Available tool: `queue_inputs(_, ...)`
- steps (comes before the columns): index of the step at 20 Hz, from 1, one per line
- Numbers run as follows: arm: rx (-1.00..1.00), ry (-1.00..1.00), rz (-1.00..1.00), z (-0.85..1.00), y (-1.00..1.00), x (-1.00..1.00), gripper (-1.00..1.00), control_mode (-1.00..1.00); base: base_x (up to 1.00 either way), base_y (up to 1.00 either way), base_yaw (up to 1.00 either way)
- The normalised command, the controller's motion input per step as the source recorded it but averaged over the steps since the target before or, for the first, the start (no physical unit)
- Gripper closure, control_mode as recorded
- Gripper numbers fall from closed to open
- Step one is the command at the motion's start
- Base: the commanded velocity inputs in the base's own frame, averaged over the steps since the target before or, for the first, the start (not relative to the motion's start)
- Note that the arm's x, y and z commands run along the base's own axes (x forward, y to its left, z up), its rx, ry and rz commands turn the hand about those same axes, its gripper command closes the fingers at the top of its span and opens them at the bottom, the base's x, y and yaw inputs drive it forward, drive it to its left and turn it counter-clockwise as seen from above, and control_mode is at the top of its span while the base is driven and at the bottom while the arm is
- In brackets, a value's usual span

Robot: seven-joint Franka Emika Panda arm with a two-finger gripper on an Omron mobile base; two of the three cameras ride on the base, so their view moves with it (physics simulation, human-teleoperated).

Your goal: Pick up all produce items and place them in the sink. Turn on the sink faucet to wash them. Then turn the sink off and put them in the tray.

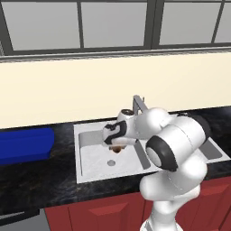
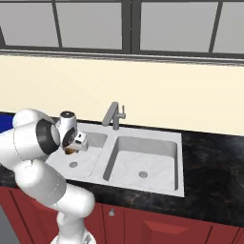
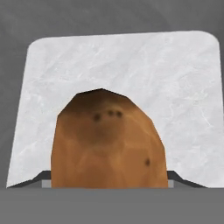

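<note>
At the far left of the left base view, the blue tray [image 1: 25,145] is seen resting on the black counter [image 1: 40,180], well apart from the sink [image 1: 90,169]. Further right, the gripper [image 1: 118,147] is held over the left basin, and the brown potato [image 1: 117,148] is clamped between its fingers, hanging above the basin floor and just behind the round drain [image 1: 111,163]. The potato is judged not yet to be resting on the marbled surface. Right of the hand, the faucet [image 1: 137,104] is seen rising behind the divider between the two basins, its spout largely hidden by the arm.

The main risk is judged to be a release from this height: a rounded potato could bounce or roll on landing and end up against a basin wall, where a later regrasp would be awkward. A second risk is seen in the closeness of the wrist to the faucet, which could be clipped if the arm is lifted or swung carelessly towards the handle.

In the hand view, the potato [image 3: 109,140] is seen with its long axis running across the gripper's line of sight, its narrower end pointing towards the top of the picture. Its broad end is held low between the fingertips [image 3: 41,177], whose dark tips just peep out on either side.
</note>
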Motion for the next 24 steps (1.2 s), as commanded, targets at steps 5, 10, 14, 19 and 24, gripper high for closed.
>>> queue_inputs(5, -0.09, 0.0, 0.0, -0.46, 0.0, 0.23, 1.0, -1.0, 0.0, 0.0, 0.0)
queue_inputs(10, -0.06, 0.0, 0.0, -0.38, 0.0, 0.21, 1.0, -1.0, 0.0, 0.0, 0.0)
queue_inputs(14, -0.03, 0.0, 0.0, -0.32, 0.0, 0.22, 1.0, -1.0, 0.0, 0.0, 0.0)
queue_inputs(19, 0.0, 0.0, 0.0, -0.23, 0.0, 0.19, 1.0, -1.0, 0.0, 0.0, 0.0)
queue_inputs(24, -0.01, 0.01, 0.0, -0.1, 0.0, 0.01, 1.0, -1.0, 0.0, 0.0, 0.0)
